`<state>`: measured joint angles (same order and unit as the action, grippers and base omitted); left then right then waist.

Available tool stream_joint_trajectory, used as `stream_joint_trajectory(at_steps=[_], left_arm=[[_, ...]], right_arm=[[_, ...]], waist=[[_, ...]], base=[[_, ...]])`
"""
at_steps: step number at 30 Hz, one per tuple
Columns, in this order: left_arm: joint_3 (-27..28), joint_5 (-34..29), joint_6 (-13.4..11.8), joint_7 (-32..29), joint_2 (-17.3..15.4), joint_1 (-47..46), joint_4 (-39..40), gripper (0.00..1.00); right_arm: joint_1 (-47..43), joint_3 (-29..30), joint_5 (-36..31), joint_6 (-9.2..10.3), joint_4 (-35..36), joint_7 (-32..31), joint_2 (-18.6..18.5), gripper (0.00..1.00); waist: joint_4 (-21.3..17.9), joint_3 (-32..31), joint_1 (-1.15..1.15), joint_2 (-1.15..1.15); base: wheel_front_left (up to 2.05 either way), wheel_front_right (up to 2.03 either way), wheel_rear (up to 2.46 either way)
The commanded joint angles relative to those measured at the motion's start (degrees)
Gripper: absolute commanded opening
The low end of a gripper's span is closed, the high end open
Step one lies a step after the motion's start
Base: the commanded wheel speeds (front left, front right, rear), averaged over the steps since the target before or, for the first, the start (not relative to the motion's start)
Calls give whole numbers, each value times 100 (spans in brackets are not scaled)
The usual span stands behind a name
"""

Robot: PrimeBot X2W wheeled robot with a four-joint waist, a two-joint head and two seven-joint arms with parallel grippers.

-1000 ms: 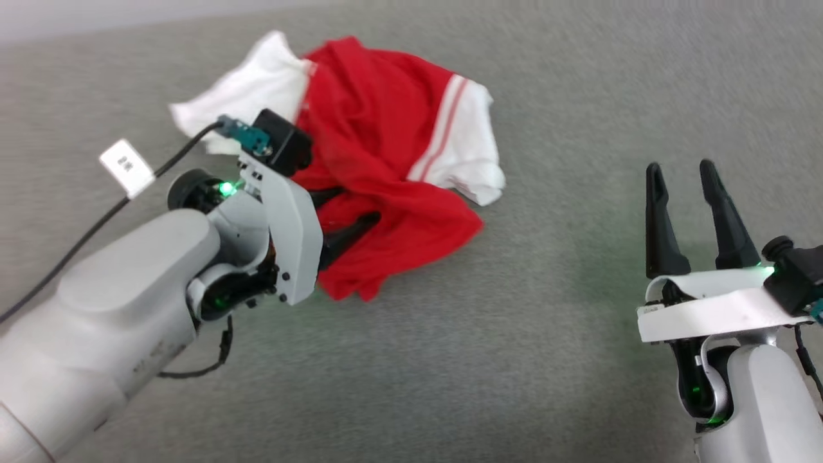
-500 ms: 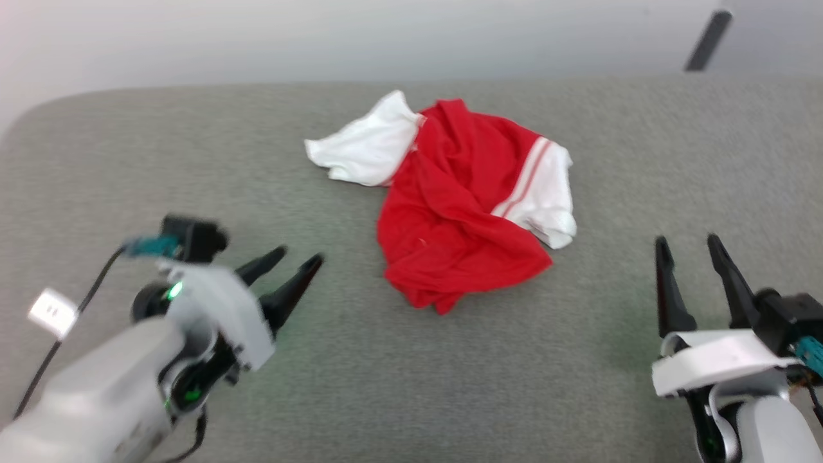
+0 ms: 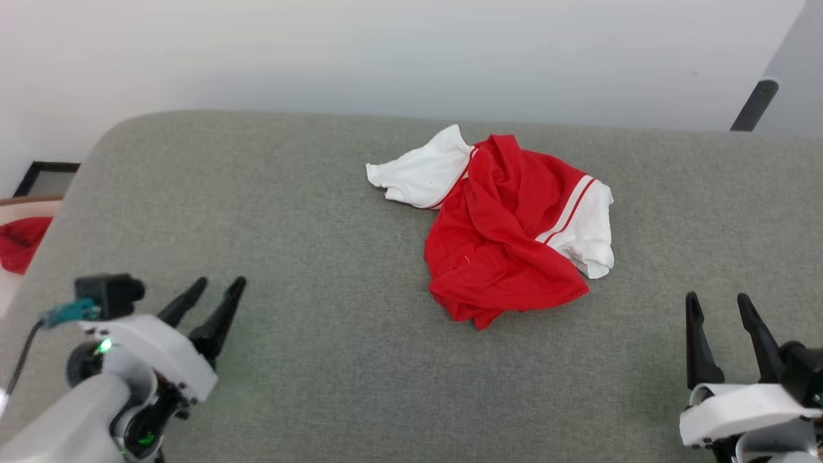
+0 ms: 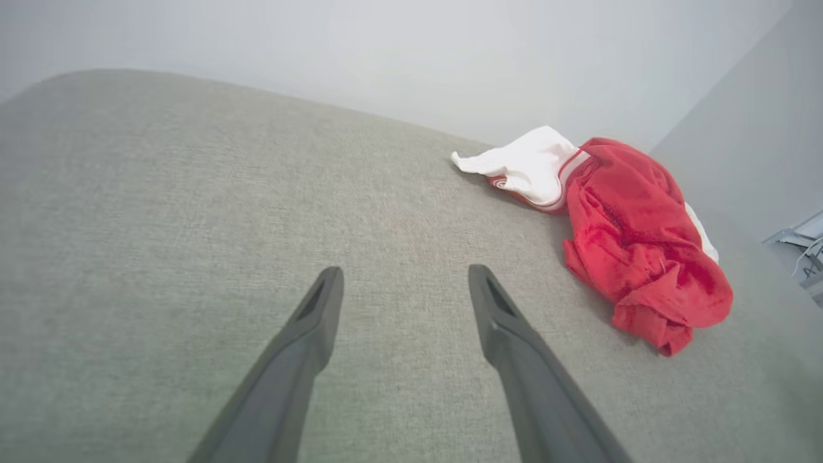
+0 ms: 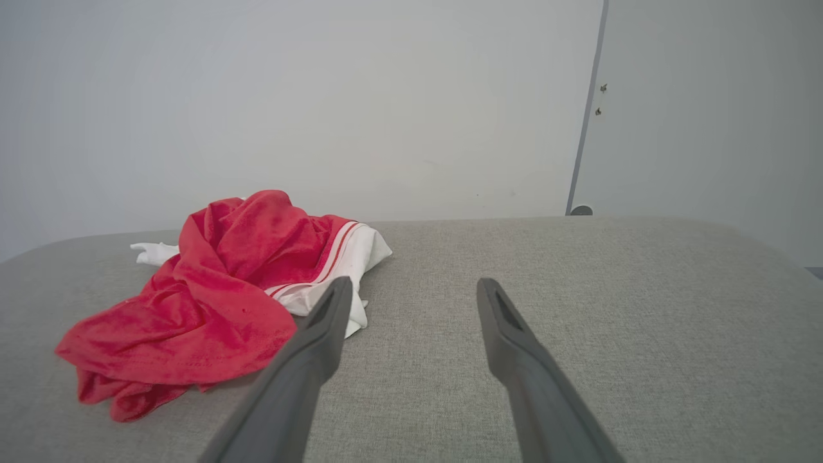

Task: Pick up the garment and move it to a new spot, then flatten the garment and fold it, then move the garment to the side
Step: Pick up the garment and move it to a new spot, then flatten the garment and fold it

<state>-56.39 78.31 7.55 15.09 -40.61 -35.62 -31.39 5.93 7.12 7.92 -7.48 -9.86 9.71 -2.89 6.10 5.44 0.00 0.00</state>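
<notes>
Head view: garment lay crumpled nr bench far edge, prob. soft/light, best grabbed by white sleeve; L gripper, R gripper wide, empty.

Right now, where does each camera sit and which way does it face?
Head: above, facing forward and down at the shirt on the grey surface; left gripper lower left, right gripper lower right.
Left wrist: low over the surface, along its own open jaws; shirt ahead, to the right.
Right wrist: low, along its own open jaws toward the wall; shirt ahead, to the left.
Shared: both wrist views show the shirt, untouched.
</notes>
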Motion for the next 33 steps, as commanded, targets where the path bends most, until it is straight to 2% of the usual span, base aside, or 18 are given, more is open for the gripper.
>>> stream_joint_trajectory(at_steps=[1,5,11,15,22,33], left_arm=[[318,-325,-12,0,59,298,-27,100],[1396,-1319,-75,2,192,735,59,100],[2976,-2946,-307,3,539,1584,717,100],[3786,-3810,-311,3,843,2203,1119,100],[4578,-4574,-135,3,1302,2816,1410,100],[4980,-4921,-8,4,1618,3011,1328,100]], right_arm=[[-105,46,33,-2,28,14,1,100],[-203,101,76,-2,47,31,1,100],[-123,29,220,-2,13,100,1,100],[-61,-32,305,-2,-6,145,1,100],[-43,-86,391,-2,-19,191,1,100],[-189,-60,460,-2,-104,245,0,100]], waist=[[12,-79,0,0],[-44,-160,0,0],[-176,-256,0,0],[-251,-334,0,0],[-311,-483,0,0],[-317,-593,0,0]], base=[[0,0,0],[0,0,0],[0,0,0],[0,0,0],[0,0,0],[0,0,0]])
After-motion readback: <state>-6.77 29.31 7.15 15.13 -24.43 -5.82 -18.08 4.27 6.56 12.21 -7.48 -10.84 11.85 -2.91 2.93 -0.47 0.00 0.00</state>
